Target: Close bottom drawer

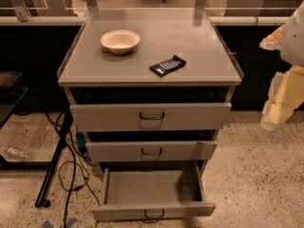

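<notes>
**Cabinet** (194, 42): grey metal, three drawers stacked, taken here as the landmark.

**Bottom drawer** (123, 212): lowest in the cabinet, shortest front, small dark wire handle (154, 214). Pulled far out towards the camera. Its whole grey inside shows, and nothing lies in it.

**Top drawer** (104, 117) and **middle drawer** (114, 151): above the bottom one. Each stands slightly proud of the cabinet with a dark gap over it. Neither belongs to the task.

**Bowl** (120, 41): pale, on the cabinet top, rear left.

**Packet** (167, 65): dark, on the cabinet top, near the middle, apart from the bowl.

**Cables** (71, 172): on the floor just left of the cabinet.

**Gripper** (280, 103): pale yellow and white, off the cabinet's right side and well above the top drawer. It is well apart from the bottom drawer and touches nothing. It is open.

**Progress, as judged:** nothing of the closing is done. The drawer sits at or near full extension. Left to do: bring the gripper down and round to the drawer's front, then push it back until the front is flush with the cabinet.
</notes>
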Tool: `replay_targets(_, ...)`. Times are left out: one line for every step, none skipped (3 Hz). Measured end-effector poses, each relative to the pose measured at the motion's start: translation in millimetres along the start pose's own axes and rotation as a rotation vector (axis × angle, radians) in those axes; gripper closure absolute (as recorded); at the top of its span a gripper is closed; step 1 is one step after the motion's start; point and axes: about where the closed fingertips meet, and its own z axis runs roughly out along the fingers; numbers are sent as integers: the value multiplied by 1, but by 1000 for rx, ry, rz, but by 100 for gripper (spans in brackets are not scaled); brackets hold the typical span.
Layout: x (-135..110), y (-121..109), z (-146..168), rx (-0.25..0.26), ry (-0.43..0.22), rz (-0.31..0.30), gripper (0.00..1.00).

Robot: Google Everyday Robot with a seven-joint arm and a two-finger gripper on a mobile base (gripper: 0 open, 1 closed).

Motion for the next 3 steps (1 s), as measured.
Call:
replay_targets(4, 13, 19, -14, -38, 8, 0)
replay_targets(3, 16, 23, -25, -46, 8, 0)
replay_targets(-1, 38, 48, -93, -101, 12, 0)
